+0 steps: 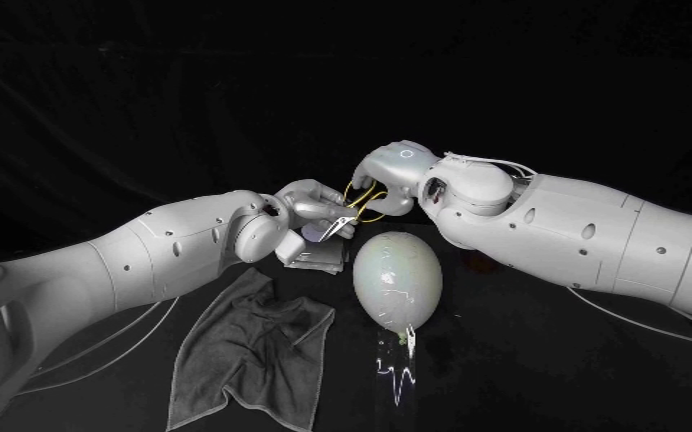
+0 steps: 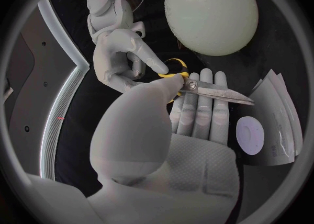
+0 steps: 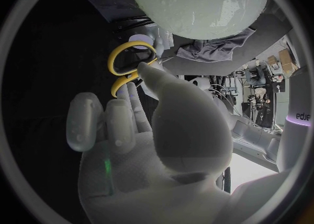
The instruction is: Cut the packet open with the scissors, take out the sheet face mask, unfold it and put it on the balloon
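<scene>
The black worktop (image 1: 548, 372) carries a crumpled grey cloth (image 1: 238, 352), a smooth pale egg-shaped balloon (image 1: 397, 274) and a flat white packet (image 1: 312, 255). The left hand (image 1: 306, 204) has its fingers clamped on the yellow-handled steel scissors (image 2: 216, 92). The right hand (image 1: 397, 167) pinches the handles with its fingers.

You have a black cloth backdrop (image 1: 289, 42) across the whole upper half of the head view. It hangs in soft folds that catch faint light toward the left side. Below it your black table (image 1: 577, 392) runs down to the bottom edge of the frame. Its surface is matt, with a pale glint on a clear strip at lower centre. The light gathers in the middle of the frame, and the corners are dark.
</scene>
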`<state>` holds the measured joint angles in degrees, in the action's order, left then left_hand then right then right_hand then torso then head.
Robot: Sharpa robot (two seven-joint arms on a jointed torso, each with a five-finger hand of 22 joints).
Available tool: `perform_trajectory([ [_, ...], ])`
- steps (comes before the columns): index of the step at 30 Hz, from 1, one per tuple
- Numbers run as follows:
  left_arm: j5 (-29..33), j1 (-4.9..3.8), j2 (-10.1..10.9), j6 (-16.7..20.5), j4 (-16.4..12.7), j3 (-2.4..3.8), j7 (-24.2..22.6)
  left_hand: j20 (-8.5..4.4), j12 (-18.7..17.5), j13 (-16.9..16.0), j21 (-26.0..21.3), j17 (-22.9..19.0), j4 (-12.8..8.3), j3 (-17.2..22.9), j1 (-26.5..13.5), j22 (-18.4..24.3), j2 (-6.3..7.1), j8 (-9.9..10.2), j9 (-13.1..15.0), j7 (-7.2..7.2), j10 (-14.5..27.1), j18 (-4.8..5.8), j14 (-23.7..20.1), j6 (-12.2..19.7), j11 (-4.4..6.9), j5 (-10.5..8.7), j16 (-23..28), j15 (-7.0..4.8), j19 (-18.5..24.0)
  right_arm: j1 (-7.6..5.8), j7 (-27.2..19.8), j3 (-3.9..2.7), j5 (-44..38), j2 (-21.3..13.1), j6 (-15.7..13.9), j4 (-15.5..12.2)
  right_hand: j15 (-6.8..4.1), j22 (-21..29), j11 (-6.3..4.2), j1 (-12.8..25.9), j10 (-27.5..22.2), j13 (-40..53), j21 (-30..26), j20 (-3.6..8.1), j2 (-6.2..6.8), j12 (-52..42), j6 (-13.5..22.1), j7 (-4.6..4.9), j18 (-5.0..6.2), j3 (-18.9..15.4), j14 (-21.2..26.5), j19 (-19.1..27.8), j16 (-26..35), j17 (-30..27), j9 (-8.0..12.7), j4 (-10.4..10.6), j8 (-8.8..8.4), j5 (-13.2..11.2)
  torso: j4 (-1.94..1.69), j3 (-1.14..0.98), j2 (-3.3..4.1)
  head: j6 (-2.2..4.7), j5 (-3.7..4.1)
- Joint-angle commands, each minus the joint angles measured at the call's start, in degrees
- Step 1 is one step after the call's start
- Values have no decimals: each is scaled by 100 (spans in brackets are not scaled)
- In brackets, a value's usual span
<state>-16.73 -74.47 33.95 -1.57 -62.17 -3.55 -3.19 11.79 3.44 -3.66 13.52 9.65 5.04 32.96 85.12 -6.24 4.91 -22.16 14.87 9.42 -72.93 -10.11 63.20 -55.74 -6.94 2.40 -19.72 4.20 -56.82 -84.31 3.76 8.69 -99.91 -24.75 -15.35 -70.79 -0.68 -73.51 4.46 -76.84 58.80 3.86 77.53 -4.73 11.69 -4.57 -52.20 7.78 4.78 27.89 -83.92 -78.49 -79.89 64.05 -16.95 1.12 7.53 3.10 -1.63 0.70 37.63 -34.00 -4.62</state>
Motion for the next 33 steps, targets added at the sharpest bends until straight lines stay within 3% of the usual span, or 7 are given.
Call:
perform_trajectory([
  [1, -42, -14, -16, -101, -76, 12, -84, -15, 30, -8, 36, 8, -42, -6, -8, -10, -55, -16, 698, 9, -163, -29, 50, -22, 108, 40, 39, -9, -25, 18, 84, 5, -192, 53, 217, 65, -50, 66, -33, -51, -143, -29, -54, 9, -33, 93, 30, -38, -44, 48, -174, 33, 4, -62, 8, -13, -6, -19, -8, 1, 3, 4, 23],
  [7, -39, -34, -3, -113, -178, 21, -134, -17, 28, -7, 40, 9, -51, -2, -12, -12, -57, -15, 700, 9, -163, -27, 49, -21, 108, 40, 44, -10, -22, 43, 52, 20, -302, 140, 458, 106, -58, 81, -46, -74, -153, -28, -70, 16, -38, 94, 33, -54, -39, 65, -172, 45, 7, -68, 9, -26, -10, -19, 1, 5, 0, 2, 26],
  [14, -38, -188, -26, -113, -139, 26, -173, -20, 25, -6, 45, 10, -62, 2, -15, -15, -59, -14, 703, 9, -161, -26, 48, -19, 108, 39, 51, -10, -18, 50, 1, 53, -335, 150, 698, 69, -78, 158, -76, -82, -99, -16, -140, 30, -33, 69, 0, -84, -19, 84, -155, 102, 44, -165, 0, -35, 3, -22, 5, 2, -6, 9, 3],
  [22, -93, -302, 14, -197, -235, 27, -163, -23, 28, -8, 55, 14, -75, 5, -22, -21, -68, -16, 709, 8, -170, -24, 57, -23, 109, 39, 55, -12, -17, 55, 7, 68, -379, 143, 694, 87, -72, 201, -74, -97, -53, -12, -186, 36, -35, 58, -17, -84, -9, 111, -134, 138, 83, -235, -5, -45, 9, -22, 0, -5, 1, 10, -1],
  [26, -142, -327, 45, -317, -360, 27, -130, -24, 28, -8, 57, 15, -77, 5, -25, -22, -70, -16, 710, 8, -172, -24, 59, -23, 110, 39, 56, -13, -17, 60, 55, 71, -417, 160, 607, 103, -53, 178, -54, -87, 44, -7, -180, 35, -64, 34, -79, -60, -16, 160, -136, 124, 83, -226, -20, -29, 38, -22, 5, -2, 1, 9, 13],
  [33, -260, -338, 66, -595, -543, 26, -76, -25, 29, -9, 68, 20, -86, 3, -40, -28, -80, -19, 718, 6, -181, -21, 70, -27, 111, 38, 59, -14, -15, 68, 137, 73, -435, 211, 704, 129, 31, 204, -17, 3, 86, -18, -219, -7, -104, 56, -89, -19, -16, 207, -124, 144, 110, -287, -25, 52, 35, -28, -6, -1, -1, 13, 23],
])
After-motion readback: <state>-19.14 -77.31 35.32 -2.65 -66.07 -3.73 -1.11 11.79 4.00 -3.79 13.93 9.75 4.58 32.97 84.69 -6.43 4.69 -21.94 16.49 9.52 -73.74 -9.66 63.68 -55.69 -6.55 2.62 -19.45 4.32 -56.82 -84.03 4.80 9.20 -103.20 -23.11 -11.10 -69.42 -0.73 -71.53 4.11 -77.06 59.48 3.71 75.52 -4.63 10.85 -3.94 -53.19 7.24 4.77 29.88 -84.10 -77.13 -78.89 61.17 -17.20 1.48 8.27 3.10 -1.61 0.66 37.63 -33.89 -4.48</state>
